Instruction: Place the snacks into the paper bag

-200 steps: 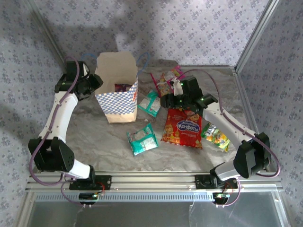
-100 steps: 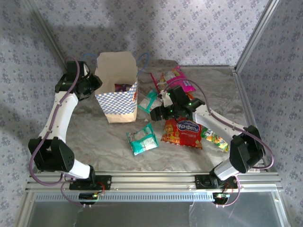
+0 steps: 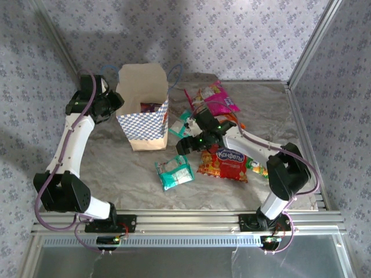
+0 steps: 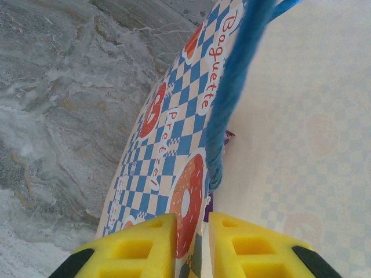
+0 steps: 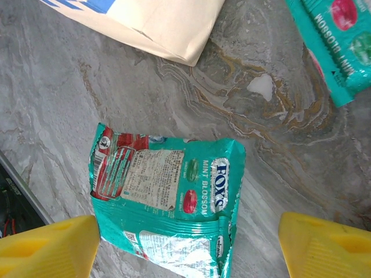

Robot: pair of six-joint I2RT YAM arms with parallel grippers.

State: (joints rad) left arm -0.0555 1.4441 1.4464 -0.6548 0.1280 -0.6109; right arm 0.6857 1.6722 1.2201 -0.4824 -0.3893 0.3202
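Observation:
The paper bag (image 3: 145, 124) stands open at the back left. My left gripper (image 3: 114, 102) is shut on the rim of its left wall; in the left wrist view the yellow fingers (image 4: 145, 249) pinch the checked paper bag wall (image 4: 168, 133) beside the blue cord handle (image 4: 237, 87). A purple snack (image 3: 149, 107) lies inside the bag. My right gripper (image 3: 182, 146) hangs open over a teal snack packet (image 3: 174, 172); its wrist view has that teal packet (image 5: 168, 197) flat on the table between the wide-spread fingertips (image 5: 46, 249).
More snacks lie right of the bag: a second teal packet (image 3: 183, 124), a large red one (image 3: 225, 163), a magenta one (image 3: 219, 97) and a green-yellow one (image 3: 258, 168). The bag's bottom corner (image 5: 156, 23) is close behind the teal packet.
The right arm has swung left and toward the near edge, from above the red packet to above the teal one, and its jaws have opened wider. The left arm has not moved.

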